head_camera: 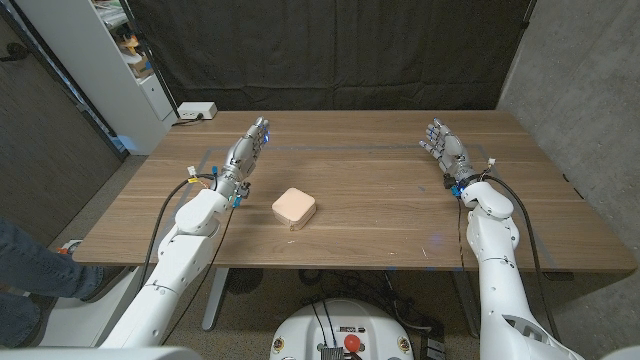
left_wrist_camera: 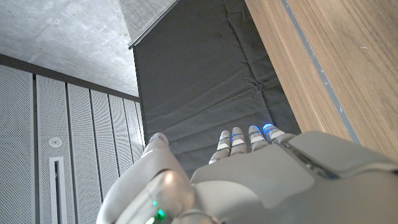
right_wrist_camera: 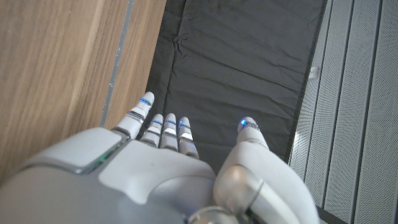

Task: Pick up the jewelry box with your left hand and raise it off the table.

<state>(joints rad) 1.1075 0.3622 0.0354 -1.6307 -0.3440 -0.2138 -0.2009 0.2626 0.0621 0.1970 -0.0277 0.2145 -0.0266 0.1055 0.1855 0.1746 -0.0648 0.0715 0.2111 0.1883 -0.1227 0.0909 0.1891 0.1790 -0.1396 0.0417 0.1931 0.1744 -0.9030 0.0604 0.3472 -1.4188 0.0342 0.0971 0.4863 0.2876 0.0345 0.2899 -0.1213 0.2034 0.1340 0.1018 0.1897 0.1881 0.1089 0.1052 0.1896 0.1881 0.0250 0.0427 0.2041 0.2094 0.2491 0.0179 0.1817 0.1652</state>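
One jewelry box (head_camera: 294,208) (two empty robot hands)

Person (head_camera: 35,275) at the head view's left edge cut off, only legs showing; shelf items (head_camera: 130,45) too small to identify.

Looks like robotics lab or test room. Bare wooden table (head_camera: 400,190) backed by black curtain (head_camera: 330,50) hung as backdrop, raw concrete wall (head_camera: 590,90) on one side, white shelving unit (head_camera: 110,60) with clutter, small white box with cable (head_camera: 197,111) at table's far edge.
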